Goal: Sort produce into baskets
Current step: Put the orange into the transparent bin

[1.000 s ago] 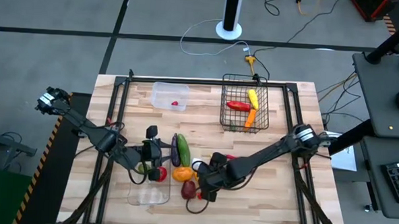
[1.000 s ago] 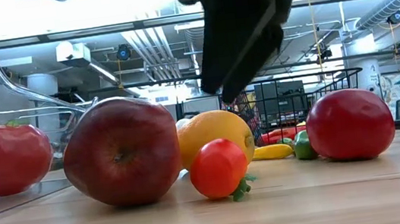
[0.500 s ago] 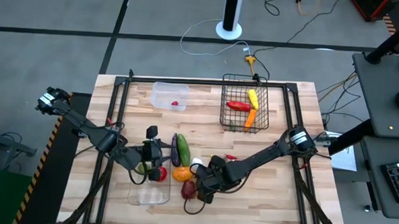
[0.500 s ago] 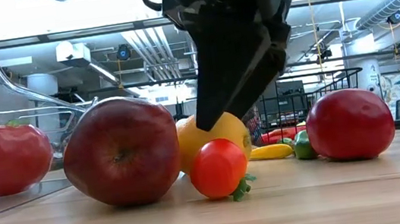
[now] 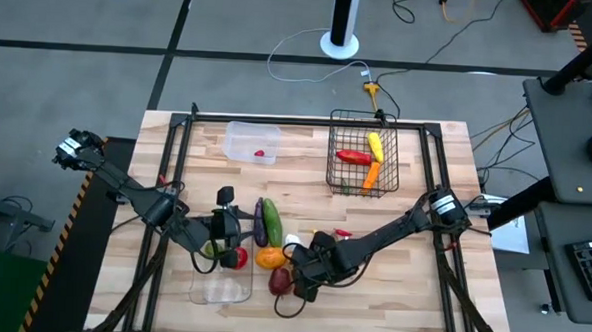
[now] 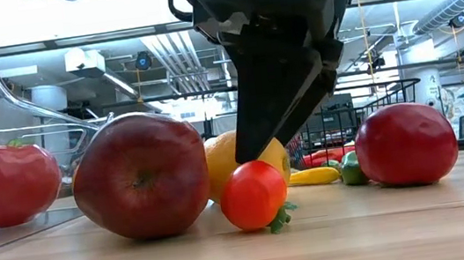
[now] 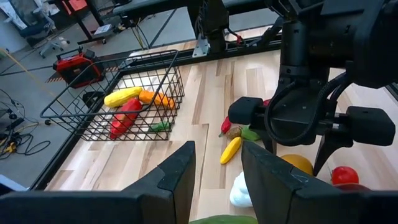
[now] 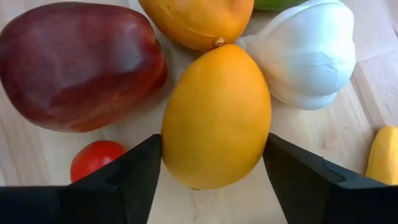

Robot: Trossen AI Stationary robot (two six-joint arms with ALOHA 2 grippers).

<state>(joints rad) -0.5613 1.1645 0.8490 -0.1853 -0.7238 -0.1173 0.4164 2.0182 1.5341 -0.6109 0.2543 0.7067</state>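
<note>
Produce, loose cluster, lower centre of the high view: purple eggplant [image 5: 268, 222], lying lengthwise; dark red apple [image 6: 141, 176] at lower left of the low view; small red tomato [image 6: 253, 196] in front of a yellow-orange egg-shaped fruit [image 8: 216, 116]; white bulb [image 8: 310, 53] touching that fruit; large red tomato [image 6: 406, 144] apart at right.

Black wire-mesh basket [image 5: 387, 177], upper right of centre, upright, held red pepper [image 5: 353, 158], yellow pepper [image 5: 375, 144] and orange carrot [image 5: 372, 173].

Small clear tub [image 5: 239, 140], upper centre-left, held one red piece.

Clear tray [image 5: 208, 291], lower left of centre.
</note>
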